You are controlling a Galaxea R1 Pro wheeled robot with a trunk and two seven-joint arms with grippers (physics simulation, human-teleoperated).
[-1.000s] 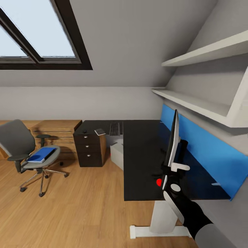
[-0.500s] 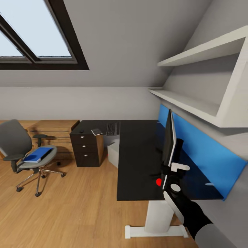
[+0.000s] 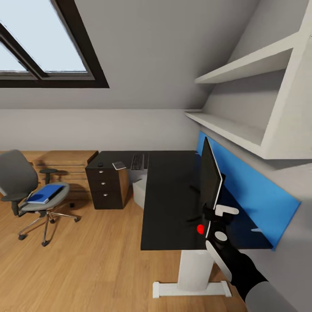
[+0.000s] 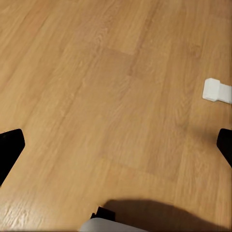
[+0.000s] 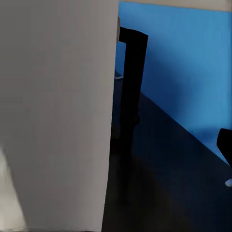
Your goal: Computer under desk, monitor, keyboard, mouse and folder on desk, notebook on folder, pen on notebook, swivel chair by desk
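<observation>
Right claw (image 3: pixel 209 221) open at edge of monitor (image 3: pixel 209 175) upright on desk (image 3: pixel 169 195), left claw's fingertips (image 4: pixel 9 150) spread apart, no readable writing.

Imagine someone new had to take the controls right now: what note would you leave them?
Right gripper: at the monitor's lower edge over the desk; open, not gripping it.
Left gripper: fingertips spread wide over bare wood floor, holding nothing.
Done: monitor upright on desk; keyboard, mouse and notebook on the desk's far wing; computer on the floor under the desk.
Left: the keyboard and mouse sit far from the monitor; folder lies on the swivel chair, which stands away from the desk. Pen too small to make out.
</observation>
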